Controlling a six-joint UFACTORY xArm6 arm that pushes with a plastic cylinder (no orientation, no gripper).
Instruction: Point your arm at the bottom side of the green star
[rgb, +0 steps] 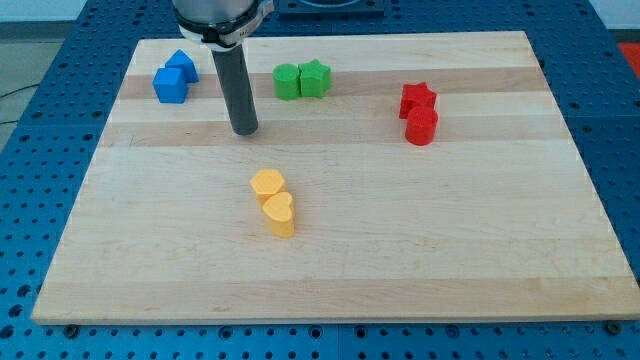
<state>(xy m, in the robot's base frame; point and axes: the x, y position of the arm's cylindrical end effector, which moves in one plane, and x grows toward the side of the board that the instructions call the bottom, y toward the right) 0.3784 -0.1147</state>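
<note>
The green star (315, 78) sits near the view's top, just right of centre-left, touching a green rounded block (287, 82) on its left. My tip (244, 130) rests on the board below and to the left of the green pair, roughly a block's width left of the green rounded block and lower than both. The dark rod rises straight up from the tip to the arm at the view's top edge. The tip touches no block.
Two blue blocks (173, 79) stand at the top left. A red star (417, 98) and a red block (421, 125) stand at the right. A yellow block (267, 185) and a yellow heart (279, 213) lie near the centre. The wooden board (480, 250) lies on a blue perforated table.
</note>
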